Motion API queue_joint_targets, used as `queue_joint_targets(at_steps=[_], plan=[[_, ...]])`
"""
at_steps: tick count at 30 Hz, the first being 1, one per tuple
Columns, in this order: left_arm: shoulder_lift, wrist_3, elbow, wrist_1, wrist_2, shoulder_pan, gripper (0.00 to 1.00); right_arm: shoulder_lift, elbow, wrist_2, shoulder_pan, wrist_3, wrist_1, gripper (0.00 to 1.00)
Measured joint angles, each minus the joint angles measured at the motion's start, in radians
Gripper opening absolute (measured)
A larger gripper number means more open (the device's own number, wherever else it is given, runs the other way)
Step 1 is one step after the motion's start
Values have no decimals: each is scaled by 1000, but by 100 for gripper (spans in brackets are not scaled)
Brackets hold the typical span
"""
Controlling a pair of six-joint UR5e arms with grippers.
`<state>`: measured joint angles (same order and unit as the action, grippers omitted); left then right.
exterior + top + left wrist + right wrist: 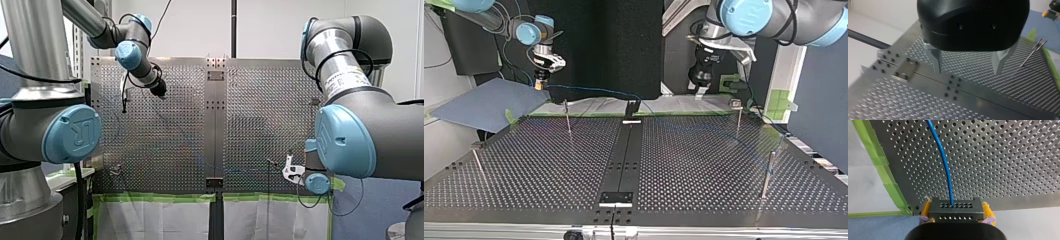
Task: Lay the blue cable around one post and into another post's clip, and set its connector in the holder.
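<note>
At the upper left of the top view, my right end effector (540,84) hangs just beyond the desk's (704,165) far edge. Its wrist view shows the yellow pads (926,208) closed on the black connector (956,209), and the blue cable (944,162) rises out of that connector over the perforated plate. In the top view the cable runs rightward to a black bracket (632,107) at upper centre, with a small white tag just below it in the frame. My left end effector (968,67) hovers above the desk, metal fingers (936,61) spread wide, gripping nothing.
</note>
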<state>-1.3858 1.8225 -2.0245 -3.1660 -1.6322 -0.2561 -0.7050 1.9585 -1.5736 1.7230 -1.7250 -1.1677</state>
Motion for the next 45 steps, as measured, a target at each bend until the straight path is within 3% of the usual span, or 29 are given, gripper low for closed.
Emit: queue_joint_targets(at_steps=[15, 22, 36, 45], plan=[[-128, 58, -124, 128, -128, -128, 100, 0, 0, 0, -2, -8, 16, 0], [-189, 57, -125, 189, -184, -189, 100, 0, 0, -2, -3, -8, 40, 0], [-316, 28, -13, 316, -180, -316, 100, 0, 0, -2, -6, 4, 58, 0], [-401, -3, -2, 401, -158, -402, 100, -1, 0, -4, -3, 14, 46, 0]])
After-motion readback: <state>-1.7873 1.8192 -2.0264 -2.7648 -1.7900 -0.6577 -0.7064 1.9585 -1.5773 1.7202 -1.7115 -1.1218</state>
